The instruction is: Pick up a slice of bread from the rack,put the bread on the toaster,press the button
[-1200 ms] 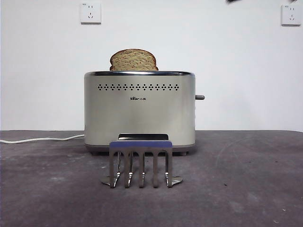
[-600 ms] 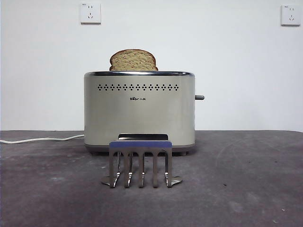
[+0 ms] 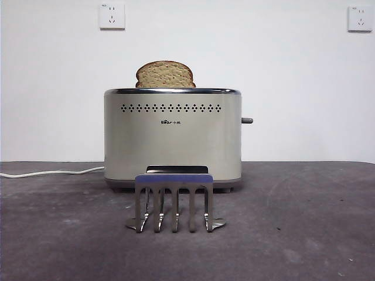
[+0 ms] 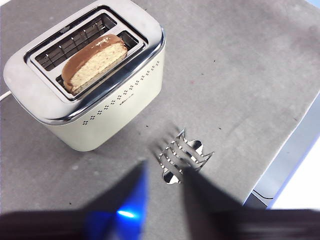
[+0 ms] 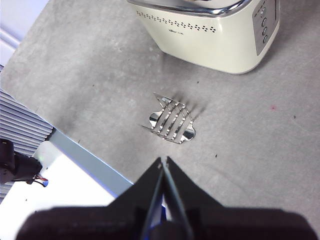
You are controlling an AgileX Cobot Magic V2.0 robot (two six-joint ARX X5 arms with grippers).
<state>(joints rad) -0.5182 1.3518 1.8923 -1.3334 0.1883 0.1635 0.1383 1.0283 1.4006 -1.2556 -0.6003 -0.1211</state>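
Observation:
The slice of bread stands in a slot of the cream toaster, its domed top above the chrome rim; the left wrist view shows the bread in the slot nearer the rack. The steel rack stands bare in front of the toaster. My left gripper hangs open high above the rack. My right gripper is shut and empty, high above the table near the rack. Neither gripper shows in the front view.
A white cord runs left from the toaster. The toaster's lever sticks out on its right side, and buttons line that end. The table's front edge lies behind the right gripper. Two wall sockets sit high on the wall.
A black gripper tip at the top right edge of the front view one second ago has left the picture. The bread, toaster and rack have not moved.

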